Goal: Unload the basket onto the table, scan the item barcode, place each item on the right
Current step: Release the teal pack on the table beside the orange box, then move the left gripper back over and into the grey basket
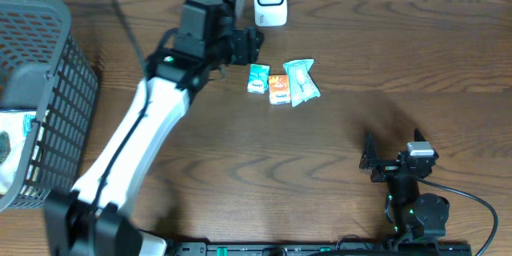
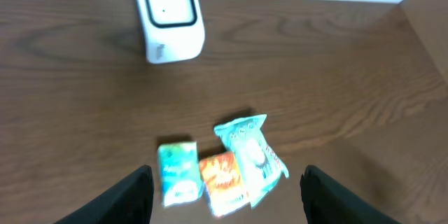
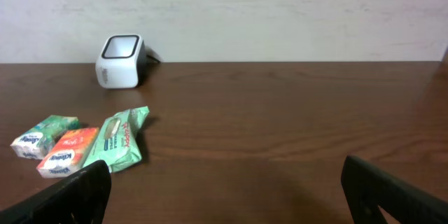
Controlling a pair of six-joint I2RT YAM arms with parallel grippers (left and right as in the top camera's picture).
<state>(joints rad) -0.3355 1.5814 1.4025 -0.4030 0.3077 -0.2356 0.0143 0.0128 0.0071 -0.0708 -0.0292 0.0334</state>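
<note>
Packets, 3 in a touching row, lie on the table (image 1: 360, 56): teal packet (image 1: 258, 78), orange packet (image 1: 278, 89), pale green pouch (image 1: 302, 82), near the white scanner (image 1: 270, 0) at the far edge. Left gripper (image 1: 256, 44) hovers just beside them, jaws apart, holding nothing. Right gripper (image 3: 224, 175) sits well apart, jaws wide.

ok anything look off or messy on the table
Nothing spilled or damaged. Only the larger pale green crinkly packet lies askew, angled against the small orange packet beside it, seemingly overlapping its edge.
</note>
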